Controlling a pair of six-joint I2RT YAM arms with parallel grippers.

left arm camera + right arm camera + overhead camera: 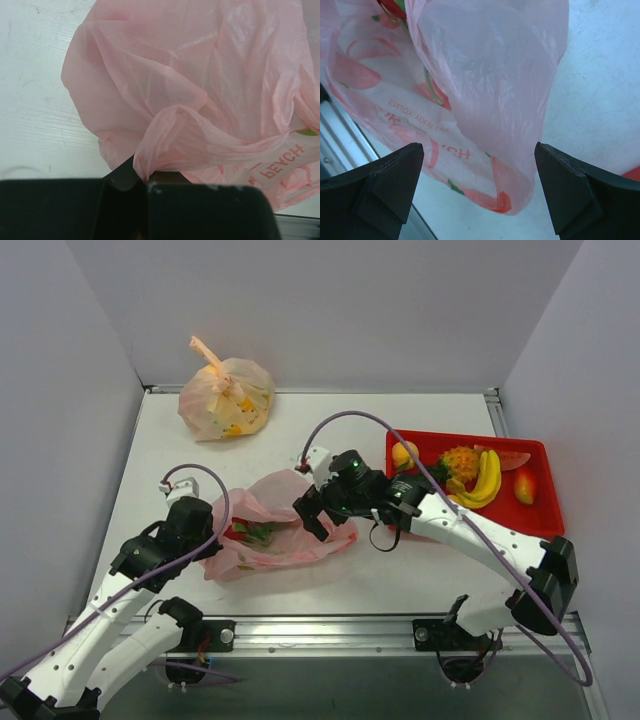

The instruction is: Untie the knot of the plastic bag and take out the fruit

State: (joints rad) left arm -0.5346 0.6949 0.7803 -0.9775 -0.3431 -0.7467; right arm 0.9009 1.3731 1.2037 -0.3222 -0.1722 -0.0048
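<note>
From above, a thin translucent pink plastic bag (285, 540) lies slumped on the white worktop (400, 570), left of centre. Its long axis runs across the worktop, from near left to slightly farther right. Its top is loose and gapes upward, showing a red and green fruit (250, 532) inside. The left pincer (207, 540) is at the bag's left end and the right pincer (313, 512) is over its right part. Just beside the right arm stands a red plastic tray (545, 520) holding a spiky yellow pineapple (461, 462), a yellow banana bunch (487, 480) and a watermelon slice (510, 457). Well apart, against the back wall, sits a paler orange bag (226, 400) whose tied tail (207, 352) points up and to the left.

The left wrist view shows the left pincer closed tight on a gathered fold of the pink plastic, which fans out away from it. Red lettering (280, 162) shows at the right.

In the right wrist view the black fingers (385, 185) stand wide apart and grip nothing. The printed pink film lies between and beyond them, and a metal rail (340, 135) runs at the left.
</note>
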